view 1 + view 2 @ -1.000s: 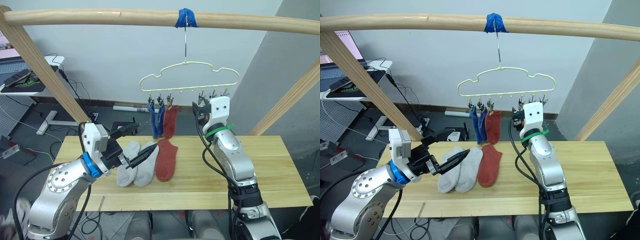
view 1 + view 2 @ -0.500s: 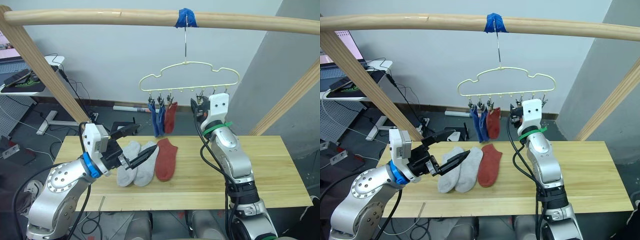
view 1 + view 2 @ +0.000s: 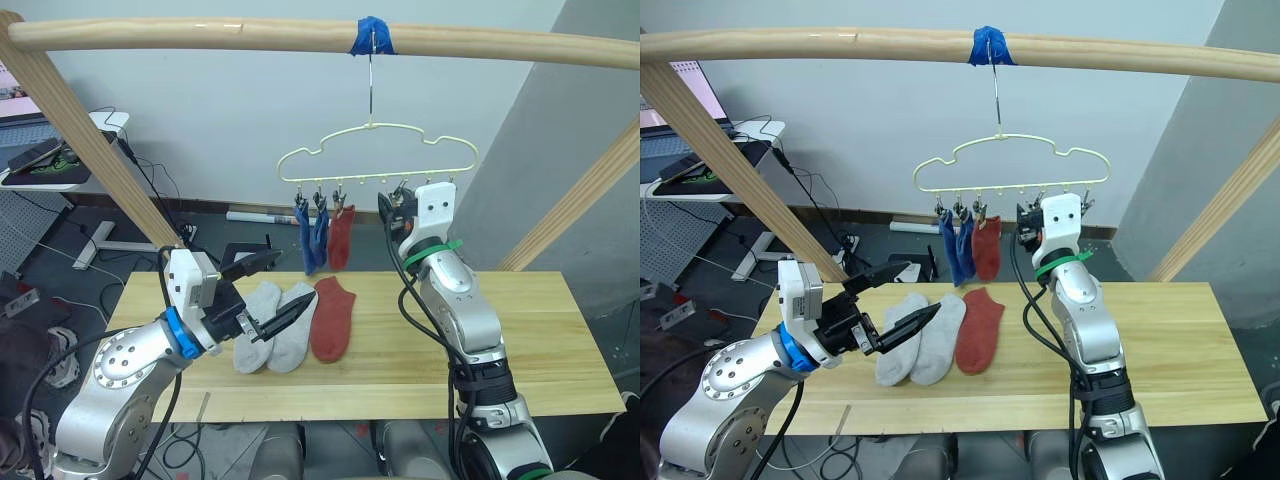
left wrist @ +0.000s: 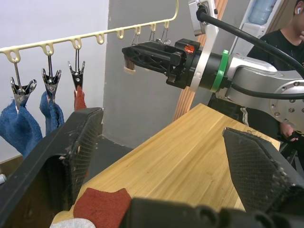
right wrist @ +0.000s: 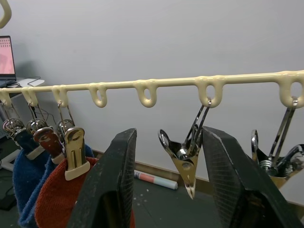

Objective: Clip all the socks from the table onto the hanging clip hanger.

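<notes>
The clip hanger (image 3: 378, 152) hangs by its metal hook from a wooden beam (image 3: 200, 33), where a strip of blue tape (image 3: 372, 36) wraps the beam. Three socks are already clipped at the hanger's 8 o'clock end: two blue socks (image 3: 311, 240) side by side and one rust red sock (image 3: 341, 236) just beside them.

On the desk (image 3: 560, 330) lie three more: two light grey socks (image 3: 272, 326), touching each other, and a second rust red sock (image 3: 333, 317) lying flat at their 3 o'clock side, just beside them.

The right gripper (image 5: 164, 187) is raised to the hanger's clip row, its fingers (image 5: 110, 185) apart and empty, with one bare metal clip (image 5: 186, 159) hanging between them. In the right wrist view the clipped rust red sock and a blue one hang just beside that gripper.

The left gripper (image 3: 262, 292) hovers high over the desk, above the light grey socks, its two black fingers (image 3: 908, 328) spread wide and holding nothing. The left wrist view looks between those spread fingers toward the right gripper at the hanger.

A person sits beyond the desk in the left wrist view.
</notes>
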Motion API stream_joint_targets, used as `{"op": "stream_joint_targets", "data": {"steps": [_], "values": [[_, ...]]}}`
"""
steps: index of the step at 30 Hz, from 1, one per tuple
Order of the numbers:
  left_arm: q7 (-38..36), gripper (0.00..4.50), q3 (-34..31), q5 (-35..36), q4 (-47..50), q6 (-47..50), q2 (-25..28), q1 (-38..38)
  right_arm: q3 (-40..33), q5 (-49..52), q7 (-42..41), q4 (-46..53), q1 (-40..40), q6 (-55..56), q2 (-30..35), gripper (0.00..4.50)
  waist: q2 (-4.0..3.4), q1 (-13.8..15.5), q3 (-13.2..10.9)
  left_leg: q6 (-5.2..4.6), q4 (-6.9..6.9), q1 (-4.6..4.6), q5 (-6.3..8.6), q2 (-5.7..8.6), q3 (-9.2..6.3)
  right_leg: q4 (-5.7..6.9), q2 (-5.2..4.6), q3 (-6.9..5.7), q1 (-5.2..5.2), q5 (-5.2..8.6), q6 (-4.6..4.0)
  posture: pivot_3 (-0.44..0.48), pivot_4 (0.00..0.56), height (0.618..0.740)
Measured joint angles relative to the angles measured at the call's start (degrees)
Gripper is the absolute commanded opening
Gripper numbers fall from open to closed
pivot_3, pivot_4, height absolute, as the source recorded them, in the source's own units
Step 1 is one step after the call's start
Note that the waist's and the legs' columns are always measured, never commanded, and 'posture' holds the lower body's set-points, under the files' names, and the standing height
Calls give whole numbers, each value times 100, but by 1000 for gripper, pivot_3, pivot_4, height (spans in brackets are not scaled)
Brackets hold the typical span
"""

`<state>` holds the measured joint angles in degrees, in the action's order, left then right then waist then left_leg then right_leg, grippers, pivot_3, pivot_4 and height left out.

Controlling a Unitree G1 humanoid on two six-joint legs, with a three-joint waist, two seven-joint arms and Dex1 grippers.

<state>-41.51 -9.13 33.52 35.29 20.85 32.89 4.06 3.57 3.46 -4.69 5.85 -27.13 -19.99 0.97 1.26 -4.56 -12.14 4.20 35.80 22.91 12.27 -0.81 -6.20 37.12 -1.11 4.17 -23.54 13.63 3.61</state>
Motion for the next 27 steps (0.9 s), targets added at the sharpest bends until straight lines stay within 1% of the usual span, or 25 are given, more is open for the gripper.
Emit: {"op": "stream_joint_targets", "data": {"steps": [27], "values": [[92, 4500, 20, 0, 7, 0, 0, -12, -10, -6, 95, -231, -106, 106, -42, 2171, 0, 30, 0, 0, 0, 0, 0, 0, 0, 0, 0, 0, 0, 0, -1, 11, 160, 740]]}}
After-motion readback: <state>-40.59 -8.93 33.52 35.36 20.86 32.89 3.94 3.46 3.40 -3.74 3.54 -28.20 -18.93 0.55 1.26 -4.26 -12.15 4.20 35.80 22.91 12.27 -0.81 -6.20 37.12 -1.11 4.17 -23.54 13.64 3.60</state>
